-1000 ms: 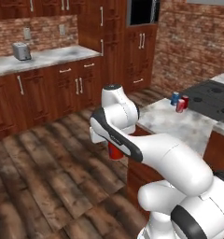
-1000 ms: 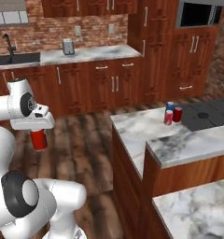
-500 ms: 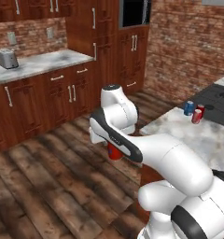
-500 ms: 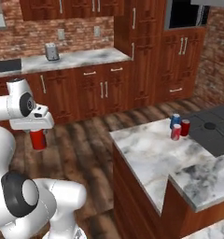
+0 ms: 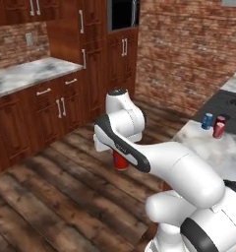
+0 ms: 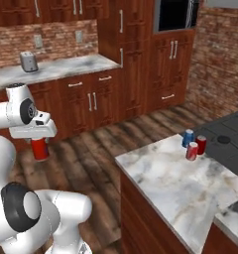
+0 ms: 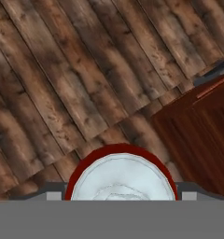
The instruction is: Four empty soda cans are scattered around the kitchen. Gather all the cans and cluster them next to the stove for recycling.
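Left base view: at centre frame, the gripper [image 5: 121,156] holds a red can [image 5: 121,161] upright above the wooden floor [image 5: 51,197], carried for the stove.

Right base view: three cans [image 6: 194,145] cluster centre right on the marble surface [image 6: 175,183], beside the stove [image 6: 230,144].

Hand view: the can's silver top [image 7: 121,179] sits bottom centre.
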You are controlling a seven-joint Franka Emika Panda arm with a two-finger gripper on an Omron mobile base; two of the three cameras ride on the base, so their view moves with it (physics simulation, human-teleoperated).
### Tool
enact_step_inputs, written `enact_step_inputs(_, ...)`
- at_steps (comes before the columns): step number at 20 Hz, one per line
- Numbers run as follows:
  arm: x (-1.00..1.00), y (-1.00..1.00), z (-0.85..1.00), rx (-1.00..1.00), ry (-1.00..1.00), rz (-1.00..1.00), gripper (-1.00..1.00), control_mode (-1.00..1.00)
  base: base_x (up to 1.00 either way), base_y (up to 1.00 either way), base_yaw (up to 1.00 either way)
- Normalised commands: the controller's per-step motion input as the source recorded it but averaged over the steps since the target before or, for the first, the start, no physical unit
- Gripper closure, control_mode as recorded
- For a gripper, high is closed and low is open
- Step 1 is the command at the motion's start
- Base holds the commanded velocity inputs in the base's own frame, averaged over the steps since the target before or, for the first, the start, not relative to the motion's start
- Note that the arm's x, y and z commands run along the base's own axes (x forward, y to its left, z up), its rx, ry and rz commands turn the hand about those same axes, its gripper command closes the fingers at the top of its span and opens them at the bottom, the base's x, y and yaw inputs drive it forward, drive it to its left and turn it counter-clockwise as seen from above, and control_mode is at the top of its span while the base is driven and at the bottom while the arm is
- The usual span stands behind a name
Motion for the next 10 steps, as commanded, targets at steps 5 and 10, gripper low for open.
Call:
enact_step_inputs(5,0.0,0.0,0.0,0.0,0.0,0.0,1.0,1.0,0.52,0.43,-0.31)
enact_step_inputs(10,0.0,0.0,0.0,0.0,0.0,0.0,1.0,1.0,0.35,0.34,-0.36)
